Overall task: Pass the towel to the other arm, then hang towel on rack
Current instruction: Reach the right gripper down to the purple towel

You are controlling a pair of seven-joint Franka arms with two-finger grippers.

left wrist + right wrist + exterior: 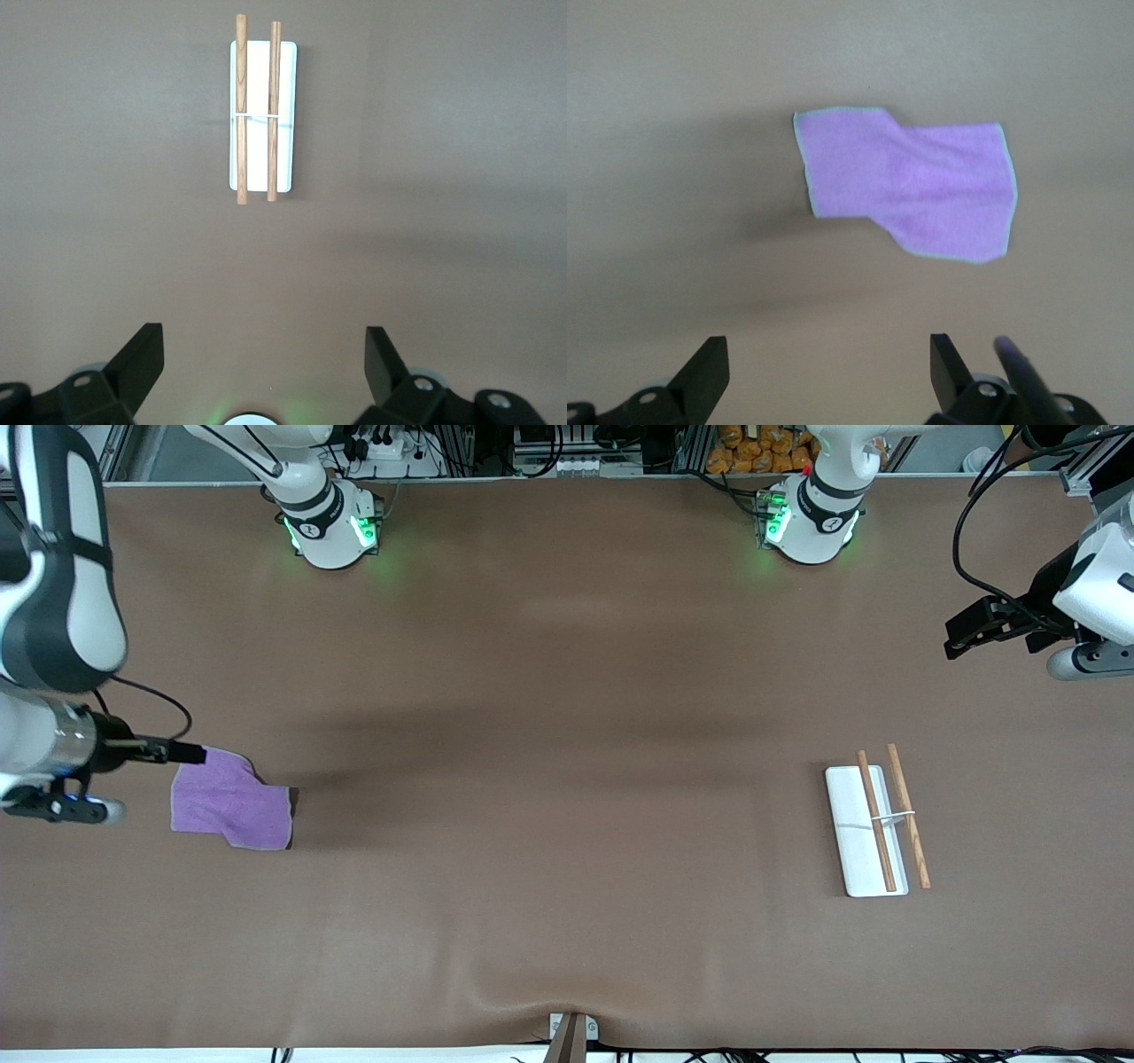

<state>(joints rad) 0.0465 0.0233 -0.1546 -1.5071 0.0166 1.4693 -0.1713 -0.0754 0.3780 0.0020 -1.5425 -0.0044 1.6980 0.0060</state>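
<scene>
Lying flat, towel, rack well apart

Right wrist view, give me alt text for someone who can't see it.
A purple towel lies rumpled on the brown table, untouched. The right gripper hangs above it, fingers open and empty.

Right arm comes from its base at the top of the front view and reaches out to its own end of the worktop, wrist turned down. Right gripper up in the air, fingers spread wide, nothing between them. Left arm bent out at the left arm's end of the worktop, raised clear of the surface. Left gripper also wide open and empty, fingers pointing down at the worktop.
</scene>
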